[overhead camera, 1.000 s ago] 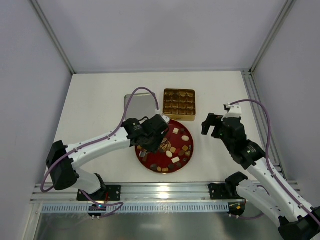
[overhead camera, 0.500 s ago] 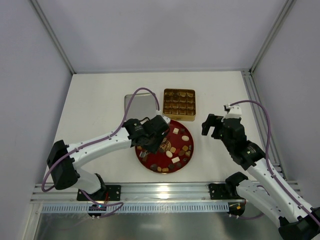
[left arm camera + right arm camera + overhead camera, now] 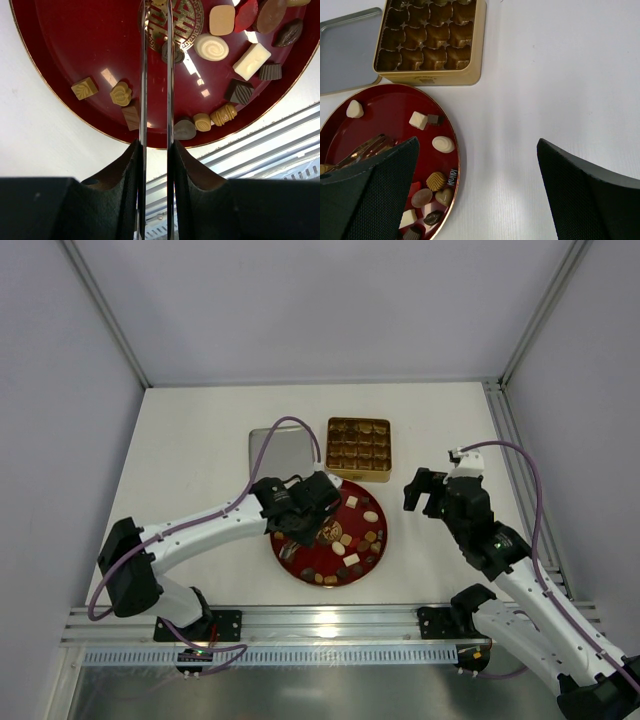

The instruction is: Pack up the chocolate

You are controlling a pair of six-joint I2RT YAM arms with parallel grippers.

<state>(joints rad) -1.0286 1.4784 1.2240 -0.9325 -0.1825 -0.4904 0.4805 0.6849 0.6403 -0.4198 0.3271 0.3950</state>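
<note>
Many small chocolates (image 3: pixel 350 545) in dark brown, caramel and cream lie on the round red plate (image 3: pixel 290 562). My left gripper (image 3: pixel 316 516) hovers over the plate's left half, shut on thin metal tongs (image 3: pixel 143 75). The blades are slightly apart and reach to the plate's gold centre emblem, next to a dark chocolate (image 3: pixel 176 54). A cream swirl chocolate (image 3: pixel 211 46) lies just right of them. My right gripper (image 3: pixel 425 490) is open and empty over bare table right of the plate (image 3: pixel 385 100). The gold tin (image 3: pixel 358 448) stands behind the plate, and its cells look empty in the right wrist view (image 3: pixel 430 77).
The tin's grey lid (image 3: pixel 272 450) lies flat left of the tin, and shows in the right wrist view (image 3: pixel 345 50). White enclosure walls stand on three sides. An aluminium rail (image 3: pixel 320 620) runs along the near edge, close to the plate.
The left arm has shifted only slightly over the plate. The right arm has not moved.
</note>
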